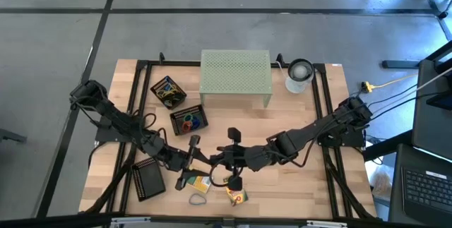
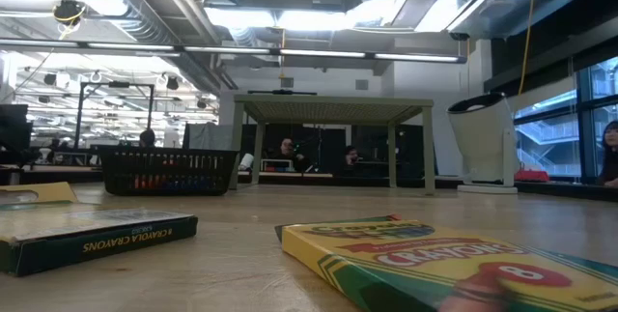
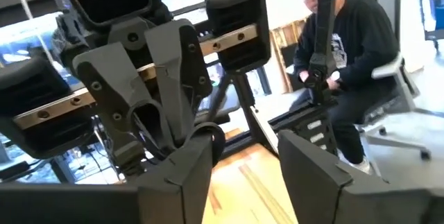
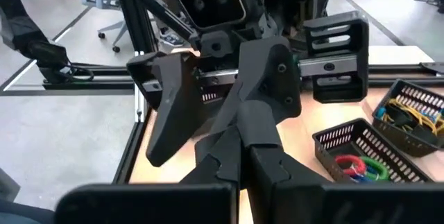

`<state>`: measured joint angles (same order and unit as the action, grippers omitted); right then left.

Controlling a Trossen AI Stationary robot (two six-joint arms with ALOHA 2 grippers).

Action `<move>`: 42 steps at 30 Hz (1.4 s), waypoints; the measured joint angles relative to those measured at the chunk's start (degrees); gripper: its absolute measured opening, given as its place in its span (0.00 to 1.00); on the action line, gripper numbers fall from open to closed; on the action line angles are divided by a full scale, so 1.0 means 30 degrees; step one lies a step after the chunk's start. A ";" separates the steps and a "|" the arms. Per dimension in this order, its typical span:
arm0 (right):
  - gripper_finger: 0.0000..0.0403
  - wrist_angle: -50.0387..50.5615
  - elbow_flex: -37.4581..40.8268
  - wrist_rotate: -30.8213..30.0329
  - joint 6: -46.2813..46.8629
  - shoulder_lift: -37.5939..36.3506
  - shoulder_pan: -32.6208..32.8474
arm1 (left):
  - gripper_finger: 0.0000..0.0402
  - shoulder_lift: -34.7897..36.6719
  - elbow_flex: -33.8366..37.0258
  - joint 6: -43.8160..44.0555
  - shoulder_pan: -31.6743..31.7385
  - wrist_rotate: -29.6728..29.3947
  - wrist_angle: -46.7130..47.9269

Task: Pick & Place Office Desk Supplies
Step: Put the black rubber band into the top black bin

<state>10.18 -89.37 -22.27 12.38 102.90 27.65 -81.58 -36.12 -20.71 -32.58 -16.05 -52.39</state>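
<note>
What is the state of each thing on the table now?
Left end effector: open.
Right end effector: shut.
Two yellow-green cardboard crayon boxes: lying flat.
Black mesh tray: upright, holding coloured loops.
White-grey cylinder: upright.
Pale green perforated metal riser: standing on its legs.

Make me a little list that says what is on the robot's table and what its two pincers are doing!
Back of table: pale green perforated metal riser; white-grey cylinder
Mesh trays: black mesh tray of yellow and dark bits; black mesh tray of coloured rubber-band loops; empty-looking black mesh tray
Front edge: yellow-green crayon box; second yellow-green crayon box; blue-grey rubber-band loop
Left pincer: open, facing the right one
Right pincer: shut, tip to tip with the left
</note>
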 joint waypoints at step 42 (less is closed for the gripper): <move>0.02 -0.0264 0.0011 0.0798 -0.0370 0.0025 0.0200 | 0.30 0.0029 -0.0025 0.0691 -0.0044 -0.2868 0.0971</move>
<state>9.39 -89.34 -19.88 11.27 102.98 28.25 -81.49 -36.19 -18.64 -32.71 -24.65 -49.47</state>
